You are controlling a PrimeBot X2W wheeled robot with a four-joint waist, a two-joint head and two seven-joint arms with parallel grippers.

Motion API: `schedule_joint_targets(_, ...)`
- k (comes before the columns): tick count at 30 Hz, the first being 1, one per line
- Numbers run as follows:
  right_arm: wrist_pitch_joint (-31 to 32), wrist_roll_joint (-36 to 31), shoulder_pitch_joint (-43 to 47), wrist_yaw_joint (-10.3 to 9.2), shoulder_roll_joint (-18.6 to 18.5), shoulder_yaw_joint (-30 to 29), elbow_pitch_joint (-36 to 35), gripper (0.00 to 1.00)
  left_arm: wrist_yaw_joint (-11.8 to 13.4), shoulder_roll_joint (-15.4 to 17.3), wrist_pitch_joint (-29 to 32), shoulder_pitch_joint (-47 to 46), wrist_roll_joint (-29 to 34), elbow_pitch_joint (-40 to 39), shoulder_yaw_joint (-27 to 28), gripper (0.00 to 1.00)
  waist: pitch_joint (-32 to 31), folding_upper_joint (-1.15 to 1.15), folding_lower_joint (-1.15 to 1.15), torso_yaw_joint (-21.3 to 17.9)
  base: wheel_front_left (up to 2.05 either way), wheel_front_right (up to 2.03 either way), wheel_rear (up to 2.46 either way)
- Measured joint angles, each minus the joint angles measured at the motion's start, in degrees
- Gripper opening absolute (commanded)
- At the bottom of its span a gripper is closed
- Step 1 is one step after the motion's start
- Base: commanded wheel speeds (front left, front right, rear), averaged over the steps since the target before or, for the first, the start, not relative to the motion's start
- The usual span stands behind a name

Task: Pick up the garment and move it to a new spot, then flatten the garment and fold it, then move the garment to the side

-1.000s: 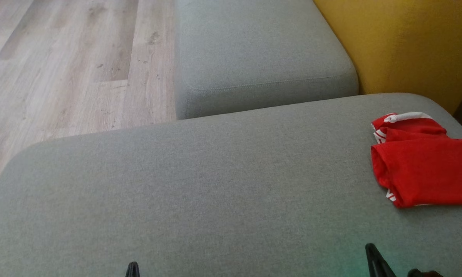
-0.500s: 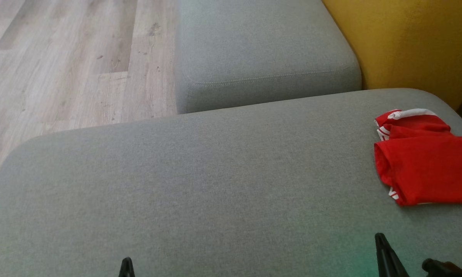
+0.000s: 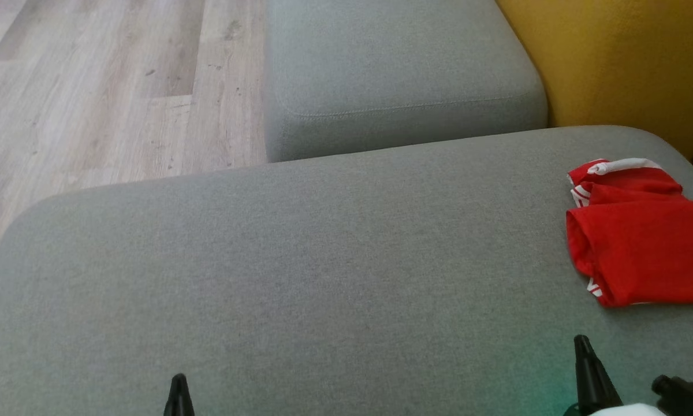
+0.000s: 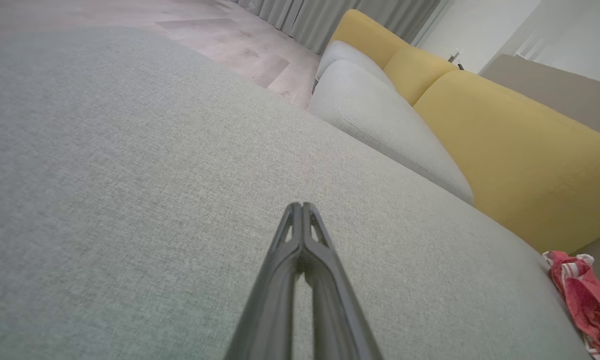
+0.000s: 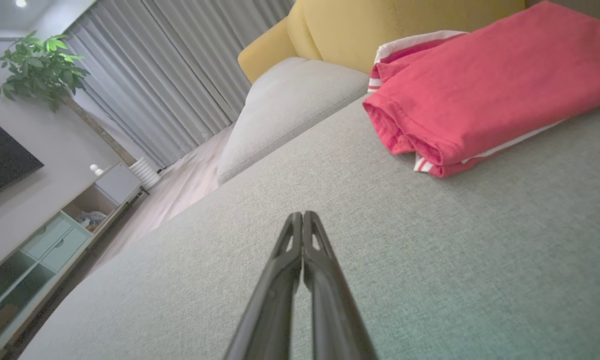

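Pointing across the cushion [image 3: 323,260], left gripper [image 4: 302,205] and right gripper [image 5: 302,214] sit pinched closed, empty, off the garment [image 3: 647,254].

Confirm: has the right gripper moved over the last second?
Yes. The right gripper has crept forward, narrowing its gap to the red garment on the grey cushion.

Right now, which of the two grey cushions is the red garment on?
The nearer grey cushion, the wider one: the red garment lies at its right end, beside the yellow backrest. The smaller grey cushion sits farther back, next to the wood floor.
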Motion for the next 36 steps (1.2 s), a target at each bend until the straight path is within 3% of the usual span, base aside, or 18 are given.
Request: schedule_joint_targets(36,5.5,24.3,-6.4,0.00,0.2,-3.5,0.3,0.00,-4.5,0.1,5.3,-6.2,-22.3,1.1,5.3,0.00,3.3,0.00,-0.01,0.9,0.00,0.00,0.00)
